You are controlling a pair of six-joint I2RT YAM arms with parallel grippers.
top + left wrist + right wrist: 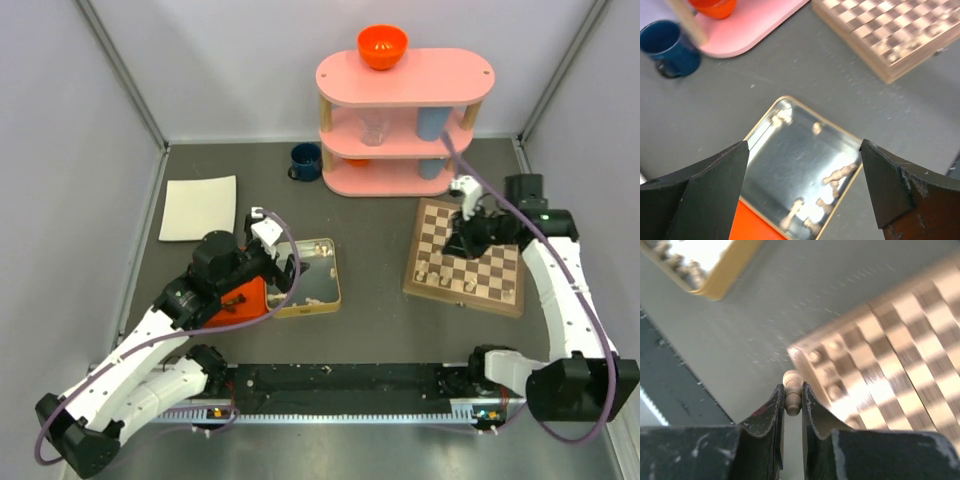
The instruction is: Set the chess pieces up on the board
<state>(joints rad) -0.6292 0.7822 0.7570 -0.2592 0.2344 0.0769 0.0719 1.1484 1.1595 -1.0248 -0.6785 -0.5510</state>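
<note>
The board (490,270) lies at the right of the table, with a few chess pieces (424,272) standing along its near-left edge. My right gripper (463,238) hovers over it. In the right wrist view the right gripper (792,390) is shut on a pale cream chess piece (791,378), held just off the board's (890,350) corner, where cream pieces (814,357) stand. My left gripper (804,145) is wide open above the silver tin (785,155), nothing between its fingers. Several cream pieces (840,174) lie in the tin.
An orange tray (757,227) lies against the tin's left side. A blue mug (305,161) and a pink three-tier shelf (405,80) carrying an orange bowl (382,46) stand at the back. A white cloth (198,207) lies at the left.
</note>
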